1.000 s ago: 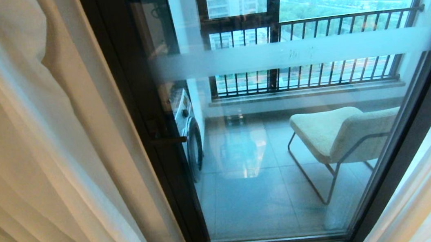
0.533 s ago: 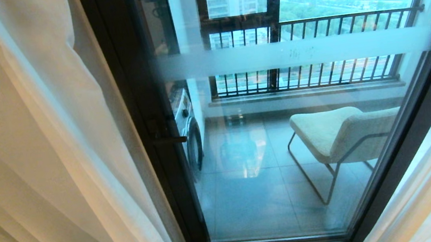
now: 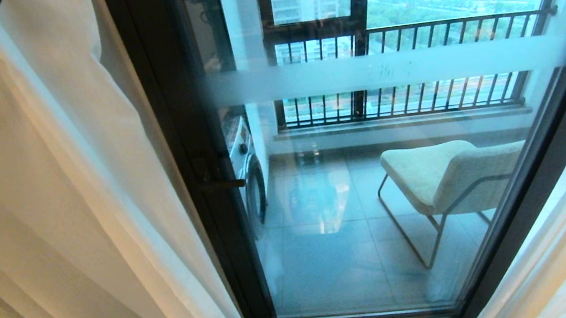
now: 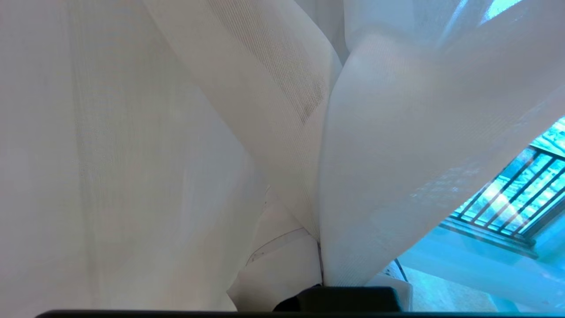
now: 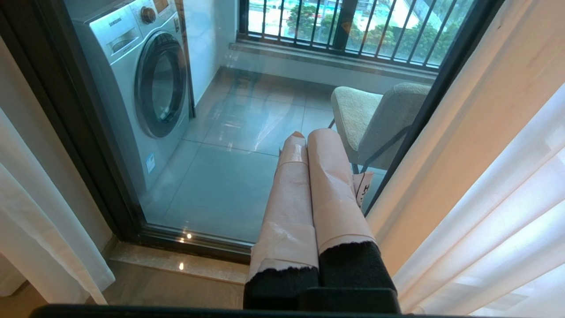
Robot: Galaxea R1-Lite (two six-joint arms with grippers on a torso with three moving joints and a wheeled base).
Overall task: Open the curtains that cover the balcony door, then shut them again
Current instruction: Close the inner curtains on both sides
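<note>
Sheer (image 4: pixel 375 145) wraps left tool (image 4: pixel 318 260), clamped on it, fingertips hidden; right tool (image 5: pixel 305 141) together, idle.

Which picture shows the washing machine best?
The right wrist view: the washing machine shows its whole front, round door and knob, behind the glass. The head view catches only a thin slice of it beside the door frame. The left wrist view shows mostly white curtain.

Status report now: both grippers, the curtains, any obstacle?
Left gripper shut on white sheer. Right gripper shut, empty, parked low. Balcony door mostly uncovered. No obstacle seen.
</note>
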